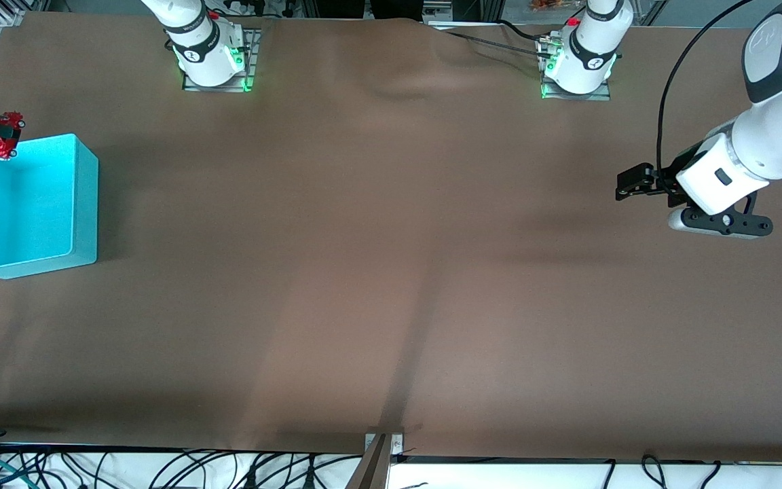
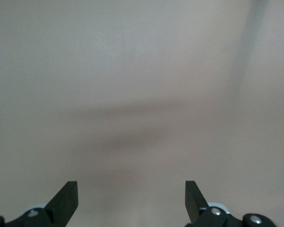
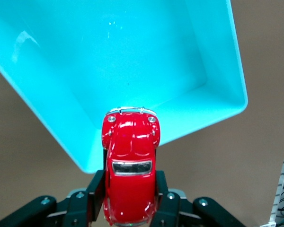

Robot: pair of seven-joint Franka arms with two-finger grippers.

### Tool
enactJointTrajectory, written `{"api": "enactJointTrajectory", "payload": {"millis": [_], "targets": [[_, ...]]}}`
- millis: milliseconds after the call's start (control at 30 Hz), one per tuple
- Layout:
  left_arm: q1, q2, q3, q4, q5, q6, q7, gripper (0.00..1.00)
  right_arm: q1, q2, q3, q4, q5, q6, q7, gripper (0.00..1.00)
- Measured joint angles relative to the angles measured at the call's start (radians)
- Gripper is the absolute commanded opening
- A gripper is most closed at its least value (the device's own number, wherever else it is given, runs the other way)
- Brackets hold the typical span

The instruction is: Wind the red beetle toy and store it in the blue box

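Glossy red beetle toy (image 3: 130, 175) held aloft over rim of open cyan blue box (image 1: 85, 204) at right arm's table end

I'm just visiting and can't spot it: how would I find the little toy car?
Start at the blue box, the bright bin at the right arm's end of the brown table. Above its rim nearest the robots' bases, the right gripper is shut on the red beetle toy. It is the only glossy red thing there, far smaller than the box.

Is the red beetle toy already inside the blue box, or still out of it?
Out. The red beetle toy is clamped in the right gripper, over the blue box rim.
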Motion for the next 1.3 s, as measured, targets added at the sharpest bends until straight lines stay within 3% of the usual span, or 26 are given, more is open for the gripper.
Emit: {"api": "enactJointTrajectory", "payload": {"millis": [500, 833, 967, 1167, 1200, 1267, 1300], "targets": [[0.0, 0.0, 0.001, 0.001, 0.0, 0.0, 0.0, 1.0, -0.045, 0.151, 0.087, 0.083, 0.007, 0.072, 0.0, 0.0], [0.0, 0.0, 0.001, 0.001, 0.0, 0.0, 0.0, 1.0, -0.078, 0.24, 0.104, 0.103, 0.01, 0.146, 0.001, 0.02], [0.0, 0.0, 0.001, 0.001, 0.0, 0.0, 0.0, 1.0, -0.091, 0.256, 0.122, 0.105, 0.024, 0.153, 0.007, 0.3], [0.0, 0.0, 0.001, 0.001, 0.0, 0.0, 0.0, 1.0, -0.096, 0.261, 0.133, 0.108, 0.028, 0.151, 0.039, 0.55], [0.0, 0.0, 0.001, 0.001, 0.0, 0.0, 0.0, 1.0, -0.096, 0.261, 0.134, 0.109, 0.029, 0.151, 0.042, 0.63], [0.0, 0.0, 0.001, 0.001, 0.0, 0.0, 0.0, 1.0, -0.096, 0.261, 0.135, 0.109, 0.029, 0.15, 0.049, 0.94], [0.0, 0.0, 0.001, 0.001, 0.0, 0.0, 0.0, 1.0, -0.096, 0.261, 0.136, 0.109, 0.029, 0.148, 0.051, 1.0]]}}
